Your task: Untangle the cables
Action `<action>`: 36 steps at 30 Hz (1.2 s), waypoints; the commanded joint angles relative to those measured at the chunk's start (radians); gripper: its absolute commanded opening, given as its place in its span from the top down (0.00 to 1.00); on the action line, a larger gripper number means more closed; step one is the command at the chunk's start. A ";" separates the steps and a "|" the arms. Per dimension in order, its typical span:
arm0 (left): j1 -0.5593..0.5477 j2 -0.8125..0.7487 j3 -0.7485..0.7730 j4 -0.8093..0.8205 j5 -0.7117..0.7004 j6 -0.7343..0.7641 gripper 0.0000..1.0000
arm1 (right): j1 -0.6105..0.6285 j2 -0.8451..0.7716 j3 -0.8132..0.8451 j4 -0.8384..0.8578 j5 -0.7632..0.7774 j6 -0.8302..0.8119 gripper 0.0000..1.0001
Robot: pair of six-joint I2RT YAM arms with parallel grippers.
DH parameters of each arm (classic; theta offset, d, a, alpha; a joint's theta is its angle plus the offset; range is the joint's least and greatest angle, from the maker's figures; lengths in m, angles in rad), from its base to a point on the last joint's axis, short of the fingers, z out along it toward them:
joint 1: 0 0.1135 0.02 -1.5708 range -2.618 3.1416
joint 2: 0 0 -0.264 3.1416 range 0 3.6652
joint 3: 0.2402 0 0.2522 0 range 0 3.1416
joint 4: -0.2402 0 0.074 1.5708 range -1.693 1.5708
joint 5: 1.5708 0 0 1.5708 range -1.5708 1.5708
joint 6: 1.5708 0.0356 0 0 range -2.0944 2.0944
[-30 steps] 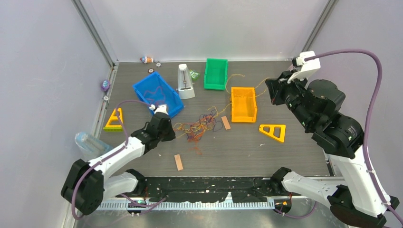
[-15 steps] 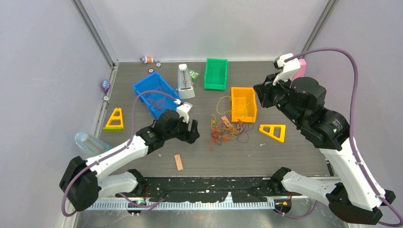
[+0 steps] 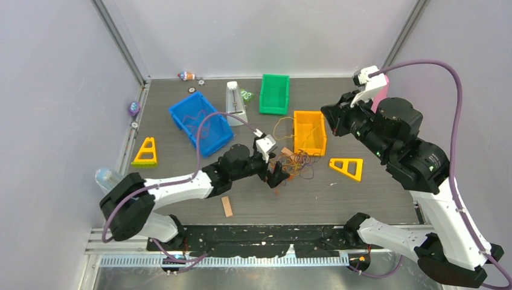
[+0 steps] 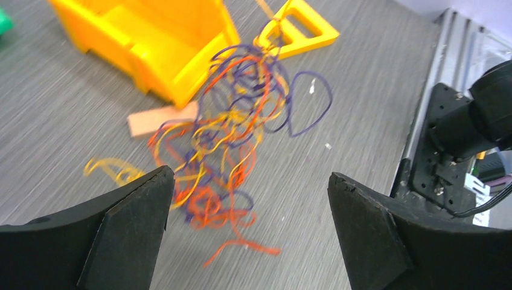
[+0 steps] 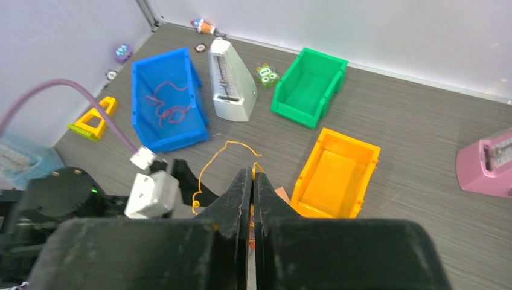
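No text, label or number can be read.

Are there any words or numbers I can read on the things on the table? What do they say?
No words, brands or numbers can be read in any view.
White metronome: fine marks run down its front scale, too small to read.
Little green toy with eyes: dark marks on it, too blurred to read.
Pink metronome: no writing shows on the side in view.

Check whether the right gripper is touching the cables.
Touching. The right wrist view shows a yellow strand of the cables running between the closed fingertips of the right gripper.
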 commanded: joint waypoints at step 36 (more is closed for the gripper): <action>0.252 0.055 -0.091 0.144 -0.202 -0.418 1.00 | -0.003 0.146 0.611 0.151 0.321 -0.087 0.95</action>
